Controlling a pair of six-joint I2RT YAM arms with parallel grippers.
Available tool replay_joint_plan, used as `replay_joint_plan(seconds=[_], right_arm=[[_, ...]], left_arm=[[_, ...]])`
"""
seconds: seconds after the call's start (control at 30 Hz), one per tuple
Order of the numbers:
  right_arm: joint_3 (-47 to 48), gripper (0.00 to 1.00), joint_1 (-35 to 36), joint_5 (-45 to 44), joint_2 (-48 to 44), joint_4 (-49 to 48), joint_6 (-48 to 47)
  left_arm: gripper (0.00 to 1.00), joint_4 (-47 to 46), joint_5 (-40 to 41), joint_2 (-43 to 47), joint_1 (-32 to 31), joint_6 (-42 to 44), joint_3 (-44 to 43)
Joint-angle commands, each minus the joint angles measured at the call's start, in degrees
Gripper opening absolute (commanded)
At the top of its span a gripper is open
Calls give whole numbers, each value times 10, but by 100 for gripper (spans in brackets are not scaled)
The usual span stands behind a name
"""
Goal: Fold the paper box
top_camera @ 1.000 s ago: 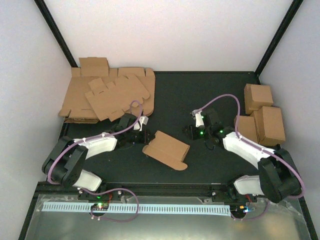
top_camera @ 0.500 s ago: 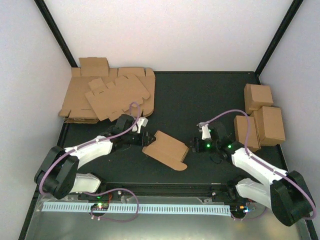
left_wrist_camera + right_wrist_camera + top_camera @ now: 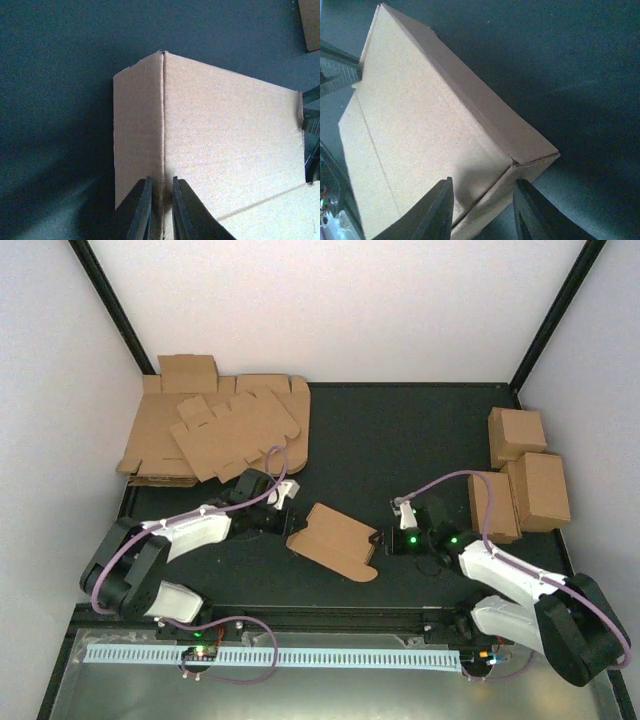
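Black table (image 3: pixel 400 430); left end effector (image 3: pixel 161 184) tight on paper box (image 3: pixel 225 125) fold.

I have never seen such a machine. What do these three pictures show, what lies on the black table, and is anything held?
The robot has a left arm and a right arm, each ending in a two-finger claw. The wide picture comes from a camera above and behind the arms; the two close ones from a camera on each wrist. On the black table lie a heap of flat cardboard blanks, some finished boxes, and in the middle the paper box, partly folded. The left claw pinches a crease of it. The right claw has a finger on each side of its other end; whether it squeezes is unclear.
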State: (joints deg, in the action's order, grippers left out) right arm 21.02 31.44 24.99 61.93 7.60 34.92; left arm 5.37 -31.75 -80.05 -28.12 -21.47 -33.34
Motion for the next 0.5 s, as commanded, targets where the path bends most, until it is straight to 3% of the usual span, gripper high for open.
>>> replay_joint_plan(seconds=[0.0,0.13,0.47], right_arm=[[9,34,5,20,19,-39,4],[35,30,5,5,54,-36,-16],[127,33,3,-77,151,-40,-86]], left_arm=[[10,-5,-64,-24,1,12,-18],[9,-16,-64,-34,1,5,-11],[12,-85,-10,-12,1,-55,21]])
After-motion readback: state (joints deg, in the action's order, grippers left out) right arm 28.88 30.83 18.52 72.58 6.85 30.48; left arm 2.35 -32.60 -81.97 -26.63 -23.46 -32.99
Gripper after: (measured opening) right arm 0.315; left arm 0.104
